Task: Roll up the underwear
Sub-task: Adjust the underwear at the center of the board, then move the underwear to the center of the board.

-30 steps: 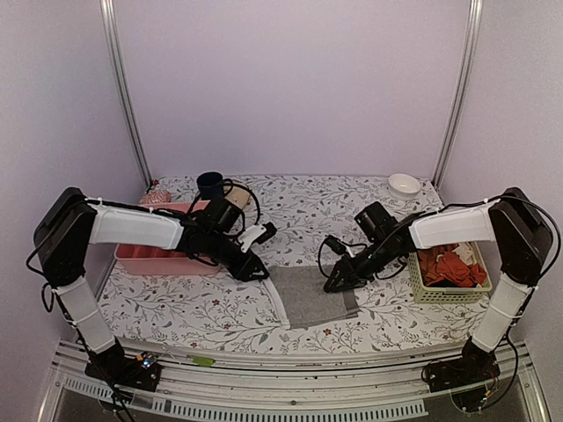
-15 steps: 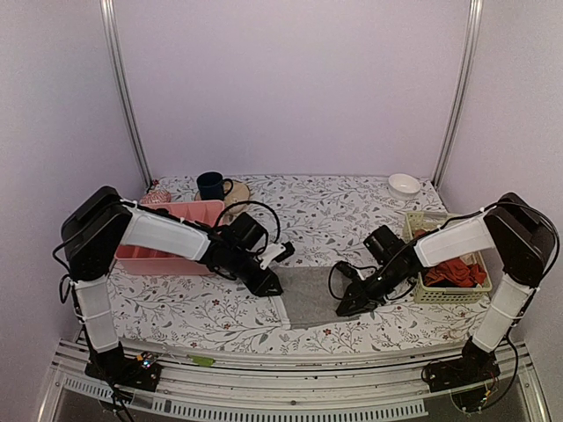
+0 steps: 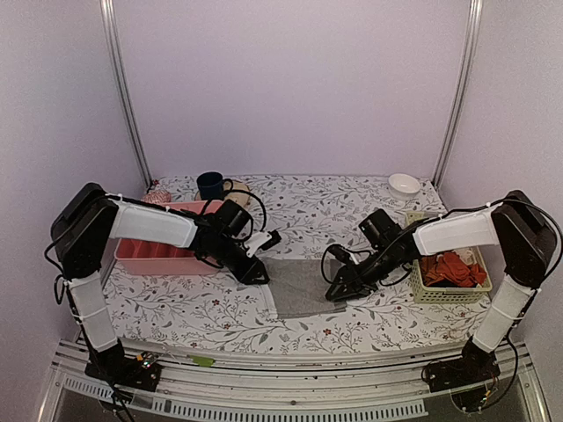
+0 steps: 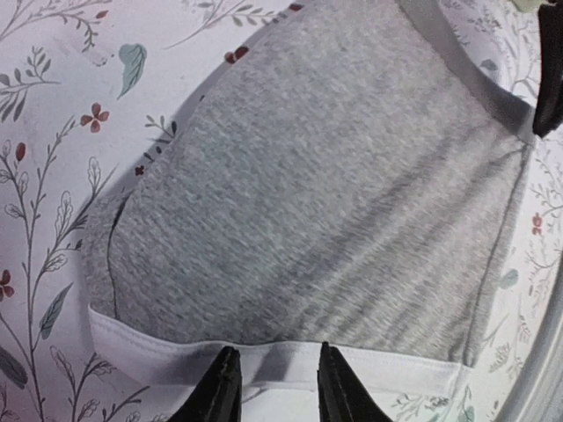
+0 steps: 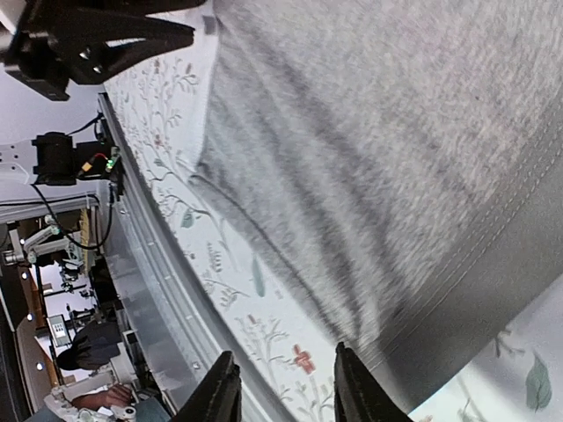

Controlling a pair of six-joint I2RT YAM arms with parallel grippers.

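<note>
Pink tray (image 3: 165, 255) sits by the left edge of the table (image 3: 352, 207), w/ the left arm reaching over its near-right corner. Dark mug (image 3: 209, 185) near the far-left corner. White bowl (image 3: 404, 185) near the far-right corner. Basket (image 3: 420, 290) of orange-red garments (image 3: 450, 266) by the right edge, partly under the right arm. Nothing lies btwn either gripper and the cloth.

Underwear (image 3: 299, 287) lies flat, mid-table, closer to the near edge, btwn the two arms.

Left gripper (image 4: 274, 382) is low at its left side. Fingers (image 4: 220, 391) are parted only a little, and the pale hem trim (image 4: 176, 356) runs across the gap. Hem looks flat, not bunched. Can't tell if the tips touch it.

Right gripper (image 5: 286, 387) is low at the right side, over the darker waistband (image 5: 493, 290). Fingers (image 5: 354, 387) also a narrow gap apart, no cloth seen clamped. Cloth near it shows soft ripples.

Each gripper is at its own edge of the garment, w/ grey cloth spread btwn them.
</note>
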